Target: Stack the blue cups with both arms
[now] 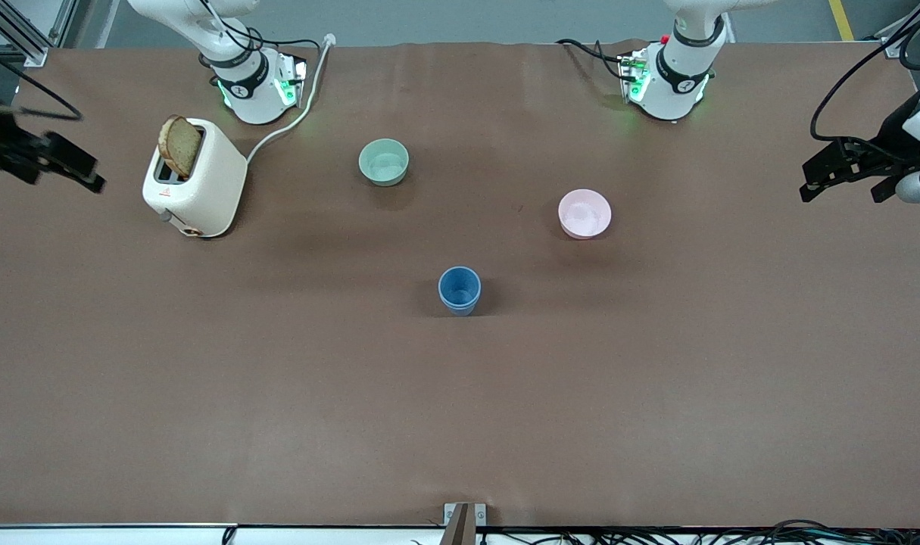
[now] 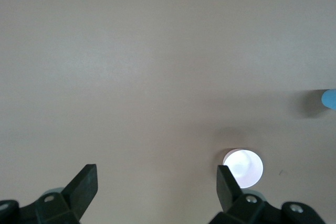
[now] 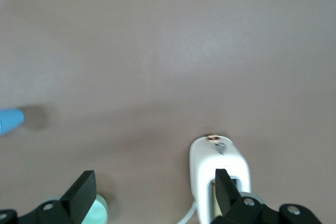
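The blue cups show as one upright blue tumbler shape in the middle of the table. A second rim edge on its side looks like one cup set inside the other. A sliver of blue shows at the edge of the left wrist view and of the right wrist view. My left gripper hangs open and empty over the left arm's end of the table, well away from the cups. My right gripper hangs open and empty over the right arm's end. Nothing lies between either gripper's fingers.
A cream toaster with a slice of bread in its slot stands toward the right arm's end, its cable running to that arm's base. A pale green bowl and a pink bowl sit farther from the front camera than the cups.
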`<state>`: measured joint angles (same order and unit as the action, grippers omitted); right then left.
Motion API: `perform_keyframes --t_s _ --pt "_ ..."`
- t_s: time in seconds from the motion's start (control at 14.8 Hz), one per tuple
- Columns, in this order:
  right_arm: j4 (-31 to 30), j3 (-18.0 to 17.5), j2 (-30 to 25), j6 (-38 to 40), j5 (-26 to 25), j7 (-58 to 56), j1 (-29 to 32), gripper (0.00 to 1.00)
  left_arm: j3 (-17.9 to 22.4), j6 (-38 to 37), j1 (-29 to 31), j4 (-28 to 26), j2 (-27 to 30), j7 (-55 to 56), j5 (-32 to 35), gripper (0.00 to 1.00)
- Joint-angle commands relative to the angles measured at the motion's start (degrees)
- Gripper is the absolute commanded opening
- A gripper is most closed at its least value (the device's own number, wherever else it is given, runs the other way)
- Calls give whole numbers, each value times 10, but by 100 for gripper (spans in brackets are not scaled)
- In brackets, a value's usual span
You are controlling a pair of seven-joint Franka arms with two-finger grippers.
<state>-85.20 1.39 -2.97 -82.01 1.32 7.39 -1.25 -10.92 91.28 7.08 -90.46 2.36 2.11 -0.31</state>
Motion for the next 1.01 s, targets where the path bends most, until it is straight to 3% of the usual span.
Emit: perform_keyframes --t_s 0.0,0.14,0.47,0.95 --pt "40 -9 9 36 -3 -64 27 100 -4 1 6 8 -2 -7 21 100" --pt "30 -10 12 26 1 -120 48 100 -5 6 6 8 -6 -6 22 100" --pt "59 -10 63 22 -5 -121 60 100 -4 14 8 9 -16 -7 15 100" --pt "42 -10 63 -2 1 -119 59 99 -4 14 6 9 -17 4 15 100"
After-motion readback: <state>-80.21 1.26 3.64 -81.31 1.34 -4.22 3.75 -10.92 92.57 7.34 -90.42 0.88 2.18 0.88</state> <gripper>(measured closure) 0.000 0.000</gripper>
